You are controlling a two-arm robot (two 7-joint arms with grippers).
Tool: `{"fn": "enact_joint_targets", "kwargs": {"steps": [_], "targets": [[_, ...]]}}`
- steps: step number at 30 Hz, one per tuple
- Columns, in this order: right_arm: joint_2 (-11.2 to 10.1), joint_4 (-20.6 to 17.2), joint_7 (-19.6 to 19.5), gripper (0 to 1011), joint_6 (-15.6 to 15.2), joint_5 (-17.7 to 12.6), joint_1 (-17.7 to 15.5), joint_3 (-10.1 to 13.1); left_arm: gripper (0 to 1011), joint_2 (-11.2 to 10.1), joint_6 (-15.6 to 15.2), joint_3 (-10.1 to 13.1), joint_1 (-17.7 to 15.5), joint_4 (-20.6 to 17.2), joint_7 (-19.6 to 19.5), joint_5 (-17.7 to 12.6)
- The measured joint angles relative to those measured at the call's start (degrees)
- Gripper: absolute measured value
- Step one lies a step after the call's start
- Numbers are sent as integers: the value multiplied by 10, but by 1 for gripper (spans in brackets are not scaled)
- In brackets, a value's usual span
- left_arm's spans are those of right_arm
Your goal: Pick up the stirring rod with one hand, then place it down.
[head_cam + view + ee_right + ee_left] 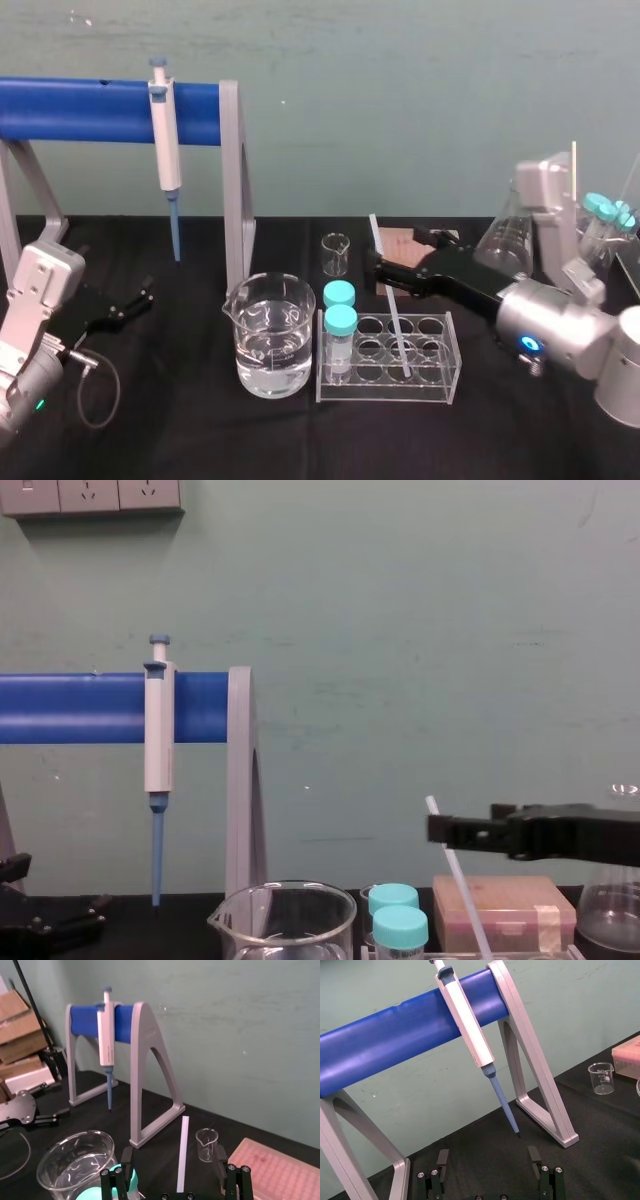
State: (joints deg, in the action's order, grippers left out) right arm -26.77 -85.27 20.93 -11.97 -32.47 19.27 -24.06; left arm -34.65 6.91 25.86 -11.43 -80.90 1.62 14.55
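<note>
The right claw (pixel 374 263) is wide w/ the stirring rod (pixel 395 320) between its jaws. It should close gently, then lift straight out of the rack (pixel 445 388). The left claw (pixel 135 300) sits idle & wide.

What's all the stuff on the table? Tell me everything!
rack: 1, clear, front centre
stirring rod: 1, translucent white, leaning in rack
capped tubes: 2, teal caps, rack's left end
large beaker: 1, clear, liquid inside, left of rack
small beaker: 1, clear, behind rack
pipette: 1, white, blue tip, hanging on stand
stand: 1, blue bar, grey legs, back left
tip box: 1, pink, behind rack
flask: 1, clear, right
left gripper: 1, black, fingers open, left
right gripper: 1, black, fingers open either side of rod
</note>
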Motion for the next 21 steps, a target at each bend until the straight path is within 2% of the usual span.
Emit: {"fn": "enact_joint_targets", "kwargs": {"steps": [3,4,5,10,12,14,21], "targets": [[18,22,-10,1003,-14,9,18,-8,1000,0,0,0,0,0,0,0],[18,22,-10,1003,-14,9,18,-8,1000,0,0,0,0,0,0,0],[32,39,-18,1003,-21,15,30,-11,1000,0,0,0,0,0,0,0],[58,74,-25,1003,-30,25,50,-19,1000,0,0,0,0,0,0,0],[60,77,-26,1003,-31,27,52,-20,1000,0,0,0,0,0,0,0],[74,94,-31,1003,-37,36,61,-22,1000,0,0,0,0,0,0,0],[81,102,-40,1003,-39,48,64,-23,1000,0,0,0,0,0,0,0]]}}
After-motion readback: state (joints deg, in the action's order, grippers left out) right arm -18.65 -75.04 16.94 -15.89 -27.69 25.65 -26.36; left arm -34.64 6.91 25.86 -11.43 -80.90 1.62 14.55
